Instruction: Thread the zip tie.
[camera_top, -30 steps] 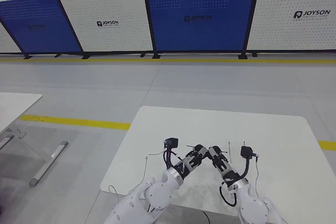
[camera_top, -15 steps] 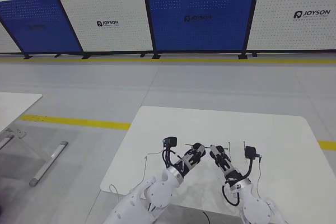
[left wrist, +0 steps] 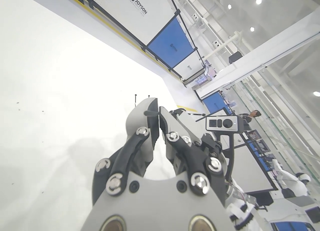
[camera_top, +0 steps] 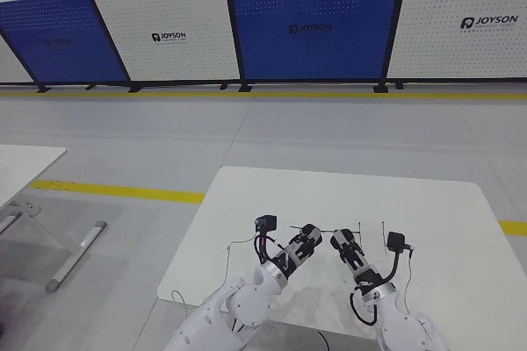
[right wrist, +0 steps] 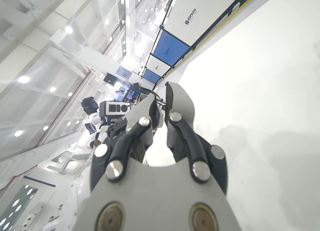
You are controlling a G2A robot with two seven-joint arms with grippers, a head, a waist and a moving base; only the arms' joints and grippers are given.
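**Three ties, two grippers: one tie held**

Your left gripper [left wrist: 158, 113] is pinched tight on one thin black tie [left wrist: 150, 112]; the strip crosses between its tips, and a short end sticks out past the finger on its outer side; in the top view you see that end as a fine line [camera_top: 294, 230] jutting from the left gripper [camera_top: 309, 232], away from the other arm.

Your right gripper [camera_top: 341, 239] hangs just beside the left one, tips apart from it, both high over the white table [camera_top: 272, 193]; from its own wrist view [right wrist: 161, 97] you cannot tell whether it is closed or grips anything, since dark parts crowd the tips.

Two spare ties [camera_top: 360, 230] lie on the table on the right gripper's outer side, the second [camera_top: 384, 229] farther out; they run side by side, near each other but apart; from the left wrist they show as two small dark marks [left wrist: 135, 96] beyond the held tie.
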